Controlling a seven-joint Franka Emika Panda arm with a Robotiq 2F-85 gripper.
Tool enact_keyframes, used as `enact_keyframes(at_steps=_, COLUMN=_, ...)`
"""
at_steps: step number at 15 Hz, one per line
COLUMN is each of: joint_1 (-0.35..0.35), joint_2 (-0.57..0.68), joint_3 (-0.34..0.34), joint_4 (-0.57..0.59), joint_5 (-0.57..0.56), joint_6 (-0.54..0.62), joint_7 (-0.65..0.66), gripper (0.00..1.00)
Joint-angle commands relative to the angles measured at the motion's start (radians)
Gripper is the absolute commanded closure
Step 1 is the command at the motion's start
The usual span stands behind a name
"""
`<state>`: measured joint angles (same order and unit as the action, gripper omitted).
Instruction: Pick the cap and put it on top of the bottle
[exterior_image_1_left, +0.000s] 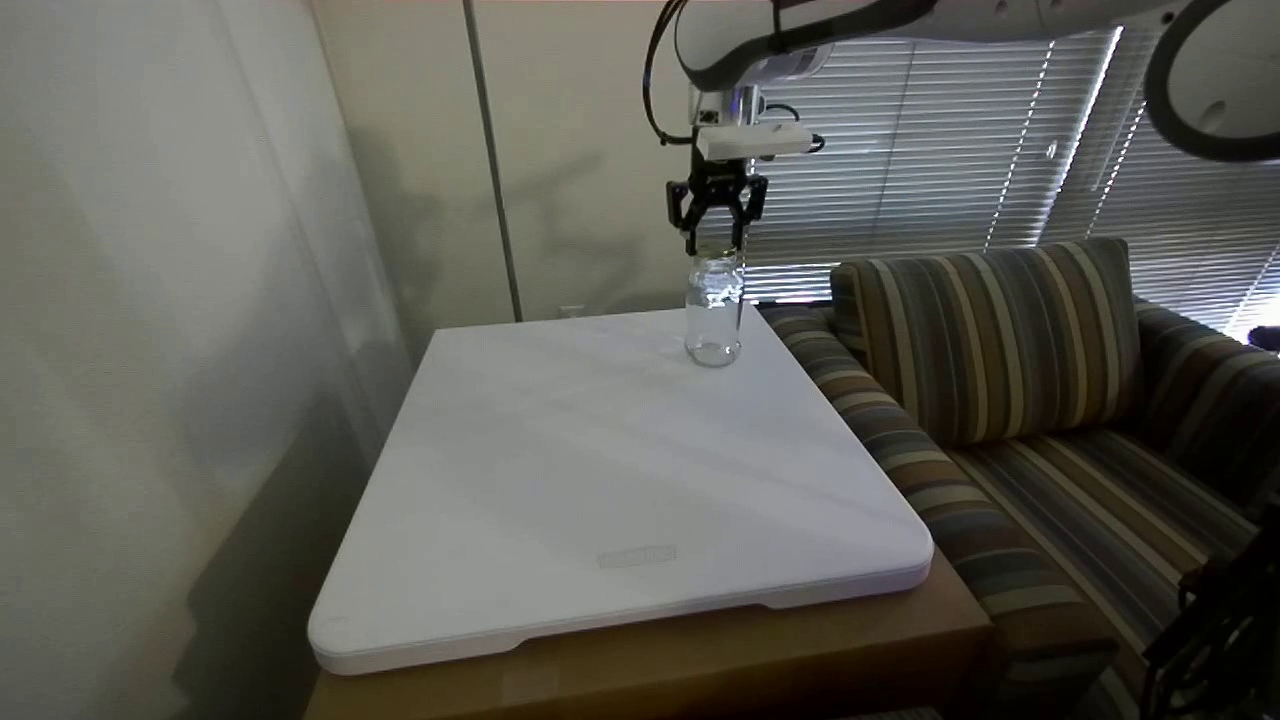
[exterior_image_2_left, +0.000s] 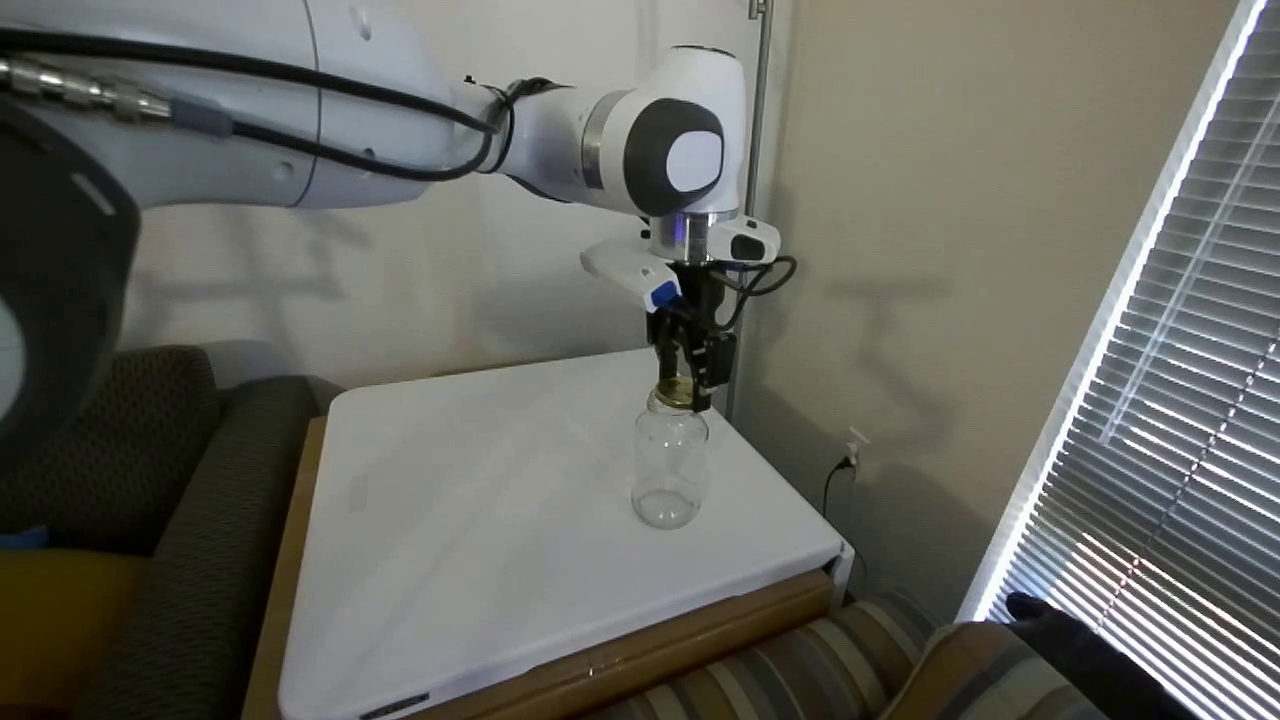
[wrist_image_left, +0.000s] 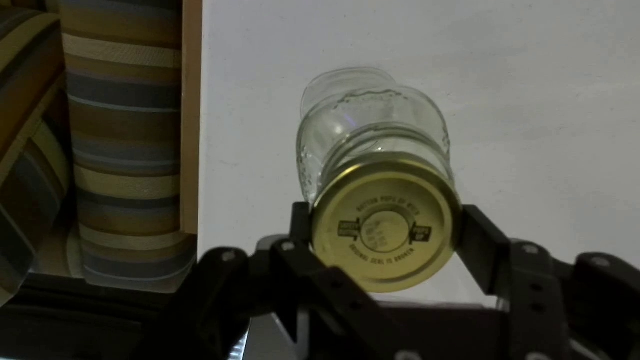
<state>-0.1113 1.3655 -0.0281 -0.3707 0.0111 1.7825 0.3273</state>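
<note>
The cap is a yellowish-olive metal lid with printed text in the wrist view (wrist_image_left: 385, 235). In an exterior view the cap (exterior_image_2_left: 677, 391) lies level at the mouth of the bottle (exterior_image_2_left: 670, 465). I cannot tell whether it is fully seated. The clear glass bottle stands upright on the white table and also shows in an exterior view (exterior_image_1_left: 713, 315) and in the wrist view (wrist_image_left: 375, 117), partly hidden under the cap. My gripper (wrist_image_left: 385, 227) points down over the bottle, its black fingertips on opposite sides of the cap, shut on its rim. The gripper also shows in an exterior view (exterior_image_1_left: 715, 245).
The white table (exterior_image_1_left: 600, 450) rests on a brown cardboard box (exterior_image_1_left: 650, 650). The bottle stands near one table edge. A striped armchair (exterior_image_1_left: 980, 360) stands alongside that edge. Walls and window blinds (exterior_image_1_left: 900, 170) lie behind, and a wall outlet with a plug (exterior_image_2_left: 850, 455) is near the table.
</note>
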Motion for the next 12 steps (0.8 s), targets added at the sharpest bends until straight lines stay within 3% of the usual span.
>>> enact_keyframes(at_steps=1, joint_1=-0.004, joint_2=0.027, joint_3=-0.003, joint_4=0.012, joint_5=-0.001, joint_6=0.013, joint_7=0.007, gripper=0.53)
enact_keyframes(at_steps=12, joint_1=0.012, joint_2=0.014, joint_3=-0.004, joint_4=0.003, joint_5=-0.005, joint_6=0.016, joint_7=0.001, gripper=0.53)
